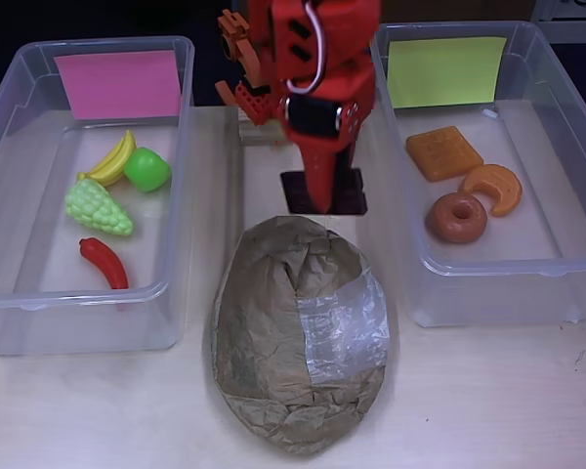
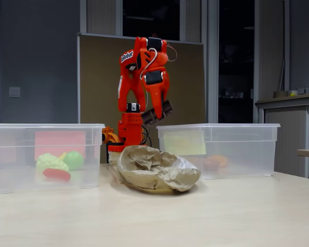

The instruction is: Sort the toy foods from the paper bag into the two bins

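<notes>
The orange arm's fingers [image 2: 157,114] are clamped on a dark flat chocolate-bar toy [image 1: 324,191], held crosswise well above the counter [image 1: 488,410]. In the overhead view the bar sits under the finger tips, just beyond the far rim of the crumpled brown paper bag [image 1: 298,347] and between the two tubs.

I judge the step in hand to be the carry: the bar is out of the bag and up in the air, not yet over either bin. The clear plastic tub with the pink paper label [image 1: 34,127], on the left of the overhead view, holds a yellow banana bunch [image 1: 113,160], a green apple [image 1: 147,170], pale green grapes [image 1: 99,206] and a red chili [image 1: 104,263]. The clear plastic tub with the yellow-green label [image 1: 566,107], on the right, holds an orange square waffle [image 1: 443,152], an orange croissant [image 1: 495,187] and a brown ring donut [image 1: 456,217]. The bar most likely belongs with the sweets, so the next move calls for a swing to the right at this height, enough to clear the tub's near wall, then a release over bare floor.

The bag lies oval and slumped, its clear plastic window patch uppermost; whether anything remains inside I cannot tell. The bar looks thin, rigid and plain dark brown.
</notes>
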Action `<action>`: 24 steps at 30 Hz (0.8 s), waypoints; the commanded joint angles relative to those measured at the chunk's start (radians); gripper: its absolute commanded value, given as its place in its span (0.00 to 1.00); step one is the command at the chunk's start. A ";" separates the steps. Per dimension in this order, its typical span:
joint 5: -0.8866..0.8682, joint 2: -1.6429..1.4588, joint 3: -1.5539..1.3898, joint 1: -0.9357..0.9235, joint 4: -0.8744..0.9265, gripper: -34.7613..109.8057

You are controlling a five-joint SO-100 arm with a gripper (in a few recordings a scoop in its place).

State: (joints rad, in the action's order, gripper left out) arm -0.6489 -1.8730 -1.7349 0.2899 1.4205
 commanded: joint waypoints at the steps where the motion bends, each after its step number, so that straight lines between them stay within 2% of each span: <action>1: -0.213 -0.172 -0.041 0.156 0.035 0.28; 7: -0.617 -0.238 -0.063 0.480 0.029 0.28; 15: -1.167 -0.160 0.005 0.831 -0.035 0.28; 19: -1.470 -0.152 -0.063 0.962 -0.133 0.28; 24: -1.898 -0.202 -0.313 1.094 -0.365 0.28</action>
State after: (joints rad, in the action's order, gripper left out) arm -2.3010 -2.0279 -1.9420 1.3131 1.1689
